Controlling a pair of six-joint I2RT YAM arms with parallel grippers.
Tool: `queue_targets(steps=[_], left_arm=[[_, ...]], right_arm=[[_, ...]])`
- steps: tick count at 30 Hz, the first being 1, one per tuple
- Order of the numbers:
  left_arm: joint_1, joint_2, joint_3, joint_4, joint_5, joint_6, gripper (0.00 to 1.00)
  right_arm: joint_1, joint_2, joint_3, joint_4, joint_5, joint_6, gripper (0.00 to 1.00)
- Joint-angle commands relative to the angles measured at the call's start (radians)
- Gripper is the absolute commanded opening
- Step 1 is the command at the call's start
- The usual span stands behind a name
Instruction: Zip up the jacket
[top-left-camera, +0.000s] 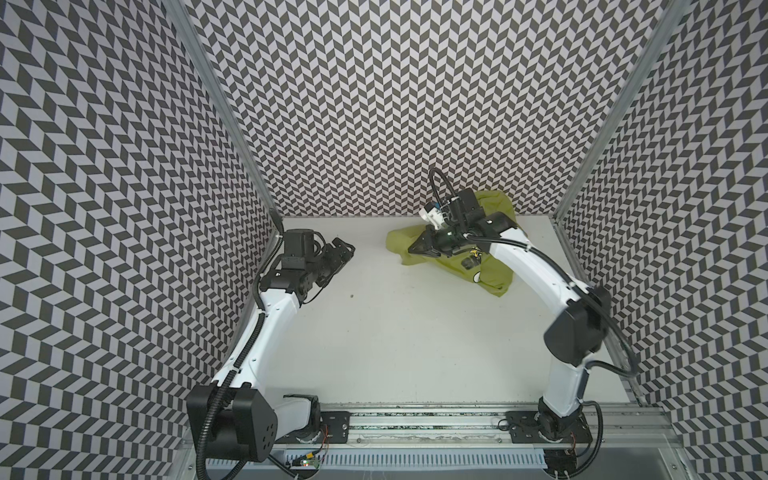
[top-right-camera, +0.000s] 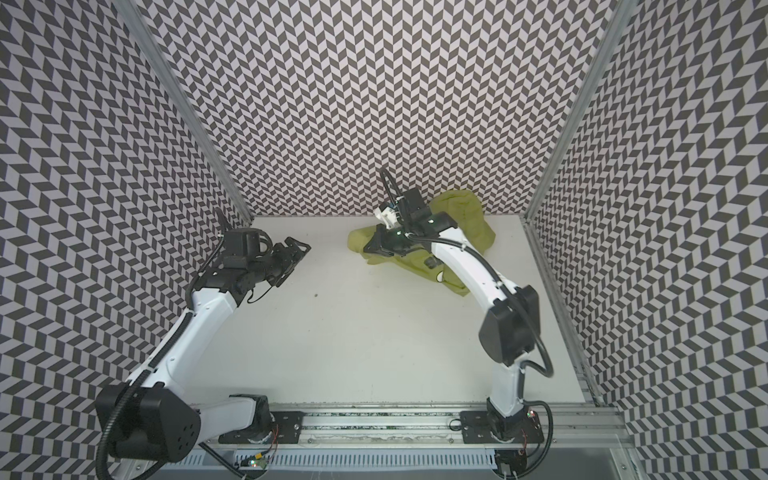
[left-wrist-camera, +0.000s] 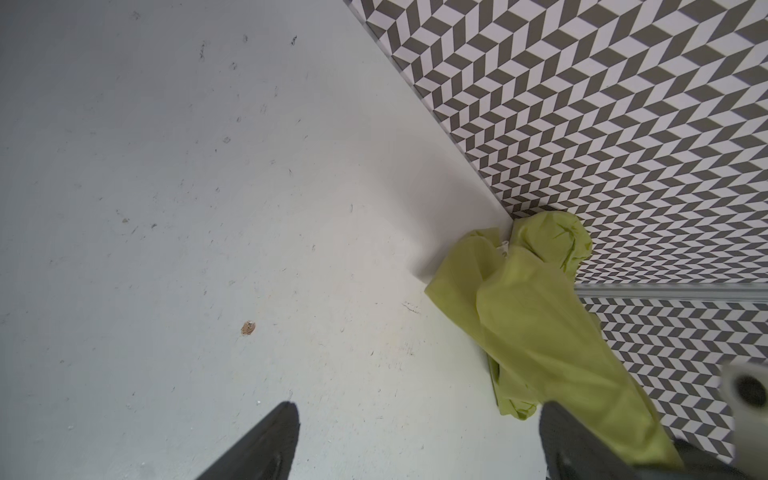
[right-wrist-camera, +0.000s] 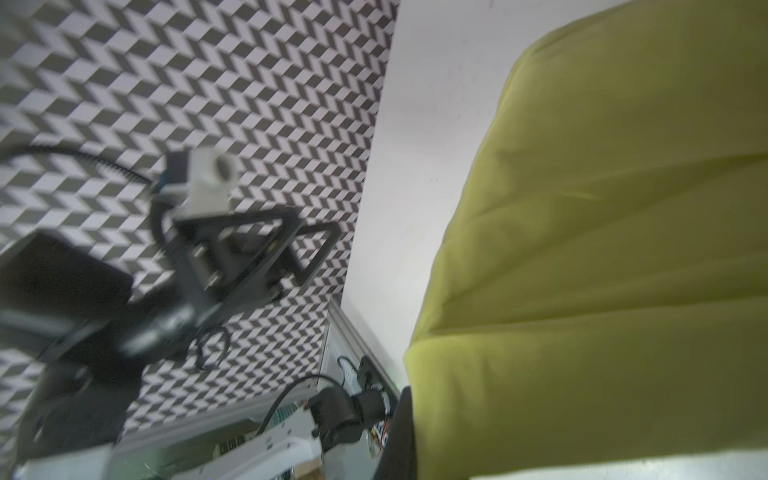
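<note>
At the back right of the worktop (top-left-camera: 374, 332), with the right gripper (top-left-camera: 416, 248) clenched on the bunched jacket (top-left-camera: 492, 278), lift quickly and spread flat, front side up; then bring the released left gripper (top-left-camera: 347, 250), now well apart, to help.

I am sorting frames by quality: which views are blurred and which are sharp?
Right wrist view: motion blur smears the left gripper and wall; jacket soft. Left wrist view: table sharp, nearby fingers defocused. Both top views: sharp, evenly lit.
</note>
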Motion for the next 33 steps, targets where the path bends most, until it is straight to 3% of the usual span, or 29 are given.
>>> queue_targets(steps=[1,5,9,12,16,19,21,25,29,33], left_arm=[[-0.001,-0.016,0.011,0.013,0.007,-0.027,0.93],[-0.023,0.021,0.016,0.04,0.041,-0.041,0.93],[-0.065,0.046,0.039,0.013,0.068,-0.033,0.92],[-0.101,0.047,0.022,0.03,0.08,-0.022,0.93],[-0.142,0.108,0.022,0.052,0.137,-0.033,0.93],[-0.178,0.187,0.031,0.075,0.171,-0.045,0.92],[-0.204,0.251,0.049,0.08,0.177,-0.047,0.91],[-0.247,0.38,0.107,0.102,0.184,-0.069,0.9],[-0.281,0.501,0.201,0.108,0.169,-0.063,0.9],[-0.298,0.645,0.299,0.1,0.177,-0.077,0.9]], right_arm=[[-0.088,-0.214,-0.102,-0.083,0.033,-0.068,0.0],[-0.307,-0.464,-0.284,-0.119,0.097,-0.012,0.0],[-0.566,-0.596,-0.426,-0.311,0.254,0.029,0.0],[-0.624,-0.604,-0.544,-0.308,0.316,0.037,0.0],[-0.628,-0.548,-0.622,-0.26,0.358,0.077,0.03],[-0.627,-0.481,-0.578,-0.312,0.365,0.066,0.37],[-0.628,-0.461,-0.538,-0.357,0.402,0.056,0.54],[-0.602,-0.512,-0.493,-0.393,0.449,0.018,0.76],[-0.466,-0.532,-0.528,-0.359,0.487,-0.048,0.79],[-0.288,-0.452,-0.493,-0.475,0.609,-0.088,0.79]])
